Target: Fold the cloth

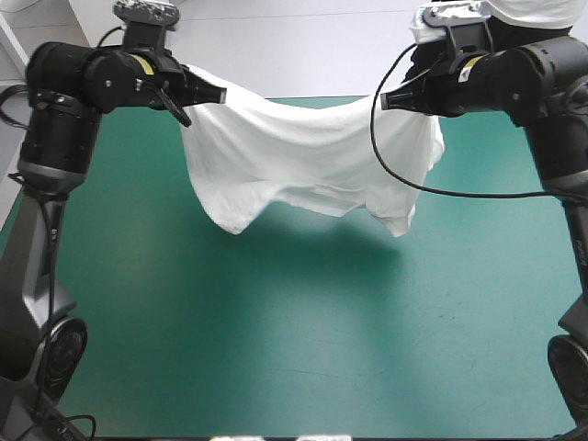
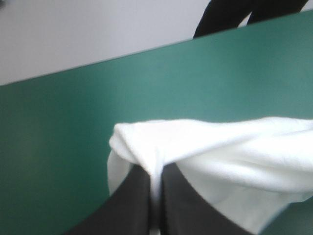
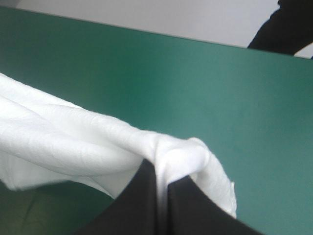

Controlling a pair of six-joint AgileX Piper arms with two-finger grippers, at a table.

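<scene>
T-shirt (image 1: 303,156) hangs over bench (image 1: 276,322), long axis strung between left hand (image 1: 219,95) and right hand (image 1: 386,101); each clenched on its end. Neither arm nearer.

Left gripper (image 2: 156,169): two black fingers (image 2: 132,205) all but closed, a thin strip of white cloth pinched in the seam between them. T-shirt (image 2: 220,147) bunches in a fold over the fingertips and runs off in long soft creases to one side of the gripper. Beyond it, bare teal-green cover (image 2: 73,122) out to a straight table edge.
</scene>
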